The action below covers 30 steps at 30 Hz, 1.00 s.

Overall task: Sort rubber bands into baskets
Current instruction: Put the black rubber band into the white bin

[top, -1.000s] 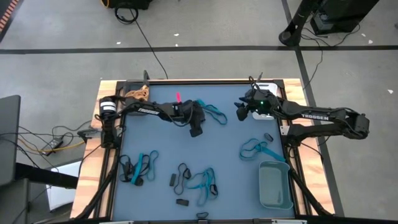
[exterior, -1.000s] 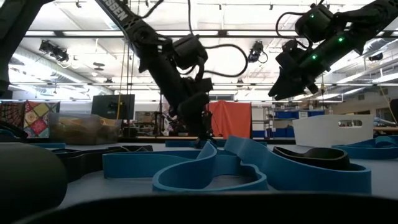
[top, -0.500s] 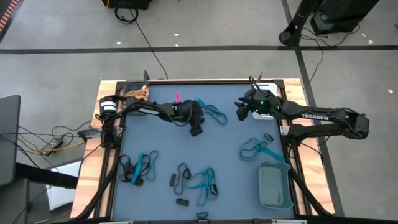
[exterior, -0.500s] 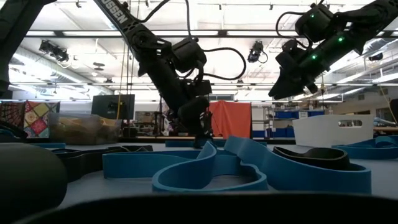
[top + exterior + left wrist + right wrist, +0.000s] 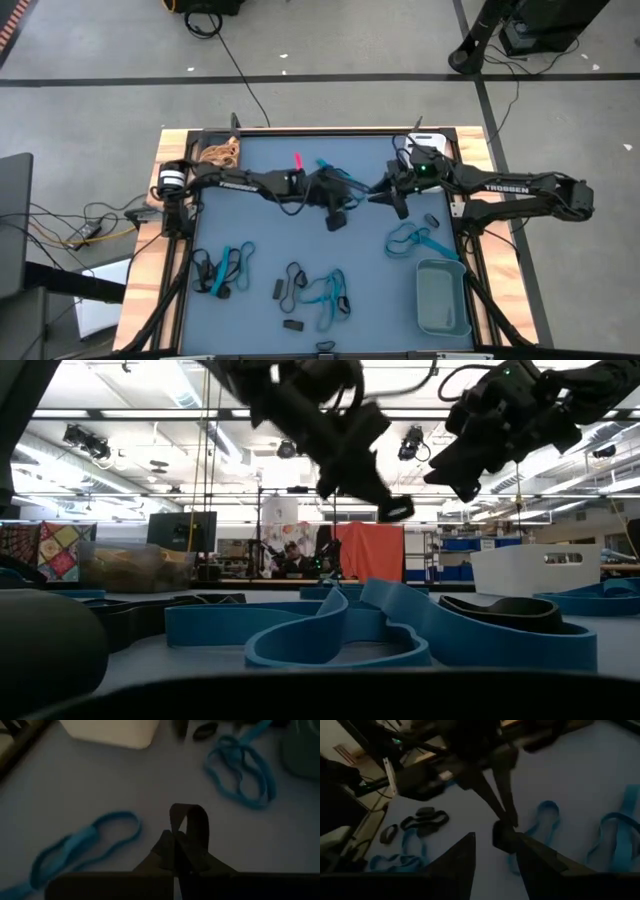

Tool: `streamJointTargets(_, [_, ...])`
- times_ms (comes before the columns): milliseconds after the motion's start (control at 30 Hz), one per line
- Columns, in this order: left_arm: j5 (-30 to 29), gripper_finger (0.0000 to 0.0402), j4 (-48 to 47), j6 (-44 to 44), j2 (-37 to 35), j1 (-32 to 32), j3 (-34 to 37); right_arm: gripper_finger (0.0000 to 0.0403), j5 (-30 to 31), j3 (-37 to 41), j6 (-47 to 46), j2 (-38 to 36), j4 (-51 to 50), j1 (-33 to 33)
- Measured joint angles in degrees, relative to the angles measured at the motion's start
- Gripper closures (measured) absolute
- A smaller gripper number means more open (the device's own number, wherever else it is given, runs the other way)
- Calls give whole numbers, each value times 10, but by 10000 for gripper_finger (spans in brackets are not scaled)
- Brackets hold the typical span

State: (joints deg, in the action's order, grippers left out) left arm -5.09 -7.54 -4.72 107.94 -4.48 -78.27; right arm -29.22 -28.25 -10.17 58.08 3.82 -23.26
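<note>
the left gripper (image 5: 337, 218) has lifted off the mat and swung toward the table's middle; a second ago it was low near the far end, fingers parted. now its fingers are closed on a black rubber band (image 5: 190, 827), which stands up as a small loop between the tips. the right gripper (image 5: 388, 198) has come in from beside the white basket (image 5: 428, 158) to meet it, fingers partly apart and narrowing, nothing visibly in them. i judge this as a handover in mid-air, the black band bound for a basket on the right arm's side.

the high view places both grippers almost tip to tip above the mat's centre, with the grey-teal basket (image 5: 443, 297) at the near right and tan bands (image 5: 219, 153) already in the dark basket (image 5: 205, 140) at the far left corner. it cannot show the band itself. the left wrist view does, plainly, with blue bands (image 5: 240, 767) lying on the mat below. the right wrist view shows the left arm's closed tips hanging between the right gripper's own fingers (image 5: 454, 865). the low view confirms both grippers are well above the table.
</note>
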Motion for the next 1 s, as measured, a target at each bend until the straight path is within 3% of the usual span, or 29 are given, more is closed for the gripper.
streamJointTargets(167, [-75, 397, -79, 35, -1, 22, -61, 252, -2, 0, 2, 0, -5, 12])
streamJointTargets(300, [-100, 397, -94, 44, -1, 22, -74, 252, 41, 0, -1, 0, -4, 21])
streamJointTargets(400, [-100, 397, -90, 45, -2, 23, -79, 246, 71, 0, -2, 0, -1, 29])
streamJointTargets(800, [-93, 397, -61, 48, -2, 23, -79, 182, 86, 0, 10, 14, 34, 64])
streamJointTargets(1000, [-65, 396, -44, 49, -2, 23, -79, 189, 87, 0, 14, 40, 65, 65])
